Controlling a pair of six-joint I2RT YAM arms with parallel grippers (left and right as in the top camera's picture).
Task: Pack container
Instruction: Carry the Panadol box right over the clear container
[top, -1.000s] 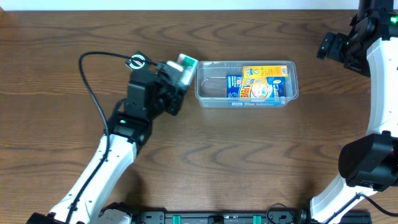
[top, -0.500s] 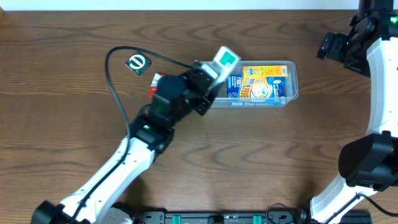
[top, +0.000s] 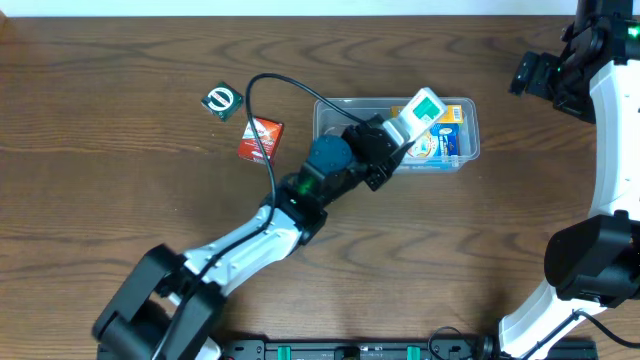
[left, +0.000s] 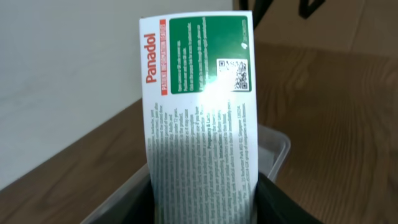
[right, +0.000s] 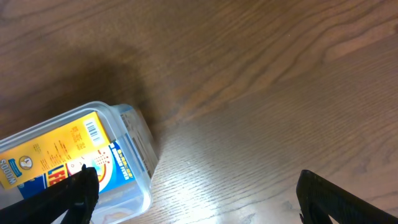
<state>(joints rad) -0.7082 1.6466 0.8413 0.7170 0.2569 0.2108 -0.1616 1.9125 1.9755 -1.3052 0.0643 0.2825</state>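
Observation:
The container (top: 331, 163), a clear plastic tub, lies at the table's middle back. A yellow and blue box (top: 438, 142) lies flat in its right half. My left gripper (top: 394, 136) hangs over the tub, shut on a white and green Panadol box (top: 420, 108) that sticks up tilted to the right. In the left wrist view the Panadol box (left: 199, 112) stands between my dark fingers (left: 283, 205), with the container's rim (left: 278, 147) behind it. My right gripper (right: 199, 199) is open over bare wood, just right of the container's corner (right: 140, 157).
A small red box (top: 262, 137) lies left of the container, and a green packet (top: 220, 100) with a white ring mark lies further left. The left arm's black cable (top: 262, 100) loops over the red box. The right arm (top: 600, 120) stands along the right edge.
My left arm has swung right, carrying the Panadol box from beside the container's left end to over its middle. The red box, hidden before, now shows. The right arm has not moved.

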